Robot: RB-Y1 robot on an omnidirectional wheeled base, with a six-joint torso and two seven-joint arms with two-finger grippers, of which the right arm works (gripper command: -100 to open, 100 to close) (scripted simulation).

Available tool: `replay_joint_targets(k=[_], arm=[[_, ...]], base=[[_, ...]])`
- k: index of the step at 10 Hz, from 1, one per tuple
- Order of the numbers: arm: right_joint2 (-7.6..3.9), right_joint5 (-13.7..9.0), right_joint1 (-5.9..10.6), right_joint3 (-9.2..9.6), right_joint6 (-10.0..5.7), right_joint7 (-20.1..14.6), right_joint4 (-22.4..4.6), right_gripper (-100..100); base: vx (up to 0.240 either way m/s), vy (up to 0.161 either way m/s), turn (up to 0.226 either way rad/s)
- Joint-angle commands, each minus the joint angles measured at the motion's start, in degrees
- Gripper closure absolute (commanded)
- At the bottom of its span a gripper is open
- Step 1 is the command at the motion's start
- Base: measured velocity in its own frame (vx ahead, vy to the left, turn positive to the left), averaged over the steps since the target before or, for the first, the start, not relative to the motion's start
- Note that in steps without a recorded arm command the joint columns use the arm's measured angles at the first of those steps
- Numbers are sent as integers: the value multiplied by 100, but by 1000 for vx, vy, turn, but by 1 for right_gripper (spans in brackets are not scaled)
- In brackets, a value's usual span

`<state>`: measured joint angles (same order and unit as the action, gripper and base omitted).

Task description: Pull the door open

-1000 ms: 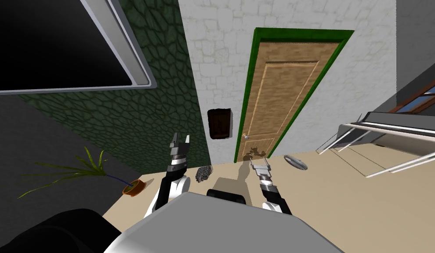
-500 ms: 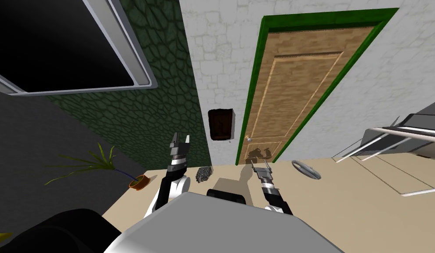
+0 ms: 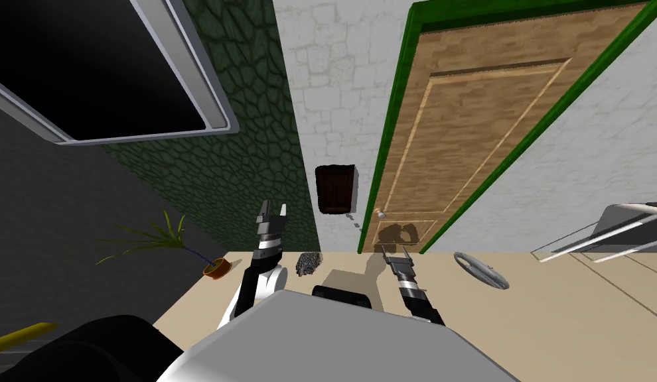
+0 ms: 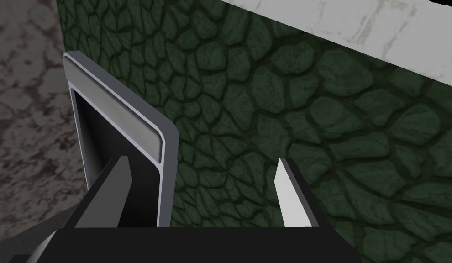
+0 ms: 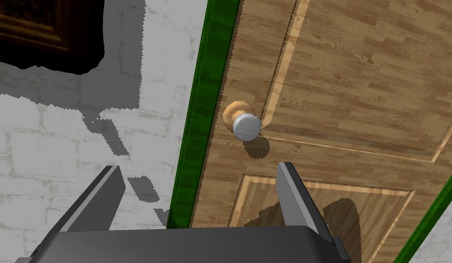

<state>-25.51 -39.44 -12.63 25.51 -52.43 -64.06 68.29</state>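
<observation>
While the left tool [image 4: 202, 167] stands open, the right tool [image 5: 200, 176] gapes wide, short of the door knob [image 5: 246, 127].

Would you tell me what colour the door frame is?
The door frame is green; right wrist view.

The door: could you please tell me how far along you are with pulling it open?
Done: I face the door with the right pincer open, aimed toward its knob. In hand: the reach; the knob lies ahead of the fingertips, ungripped. Left: grip the knob and pull; the door looks shut in its green frame.
</observation>
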Motion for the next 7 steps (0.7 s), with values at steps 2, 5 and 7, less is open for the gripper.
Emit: replay_joint_targets(k=[2,5,7], arm=[[-96,-155,62,129,-86,-321,-250,-100],[-213,-329,136,272,-184,-681,-539,-100],[-282,-432,179,356,-241,-892,-709,-100]], base=[[84,-57,126],[69,-63,105],[63,-50,107]])
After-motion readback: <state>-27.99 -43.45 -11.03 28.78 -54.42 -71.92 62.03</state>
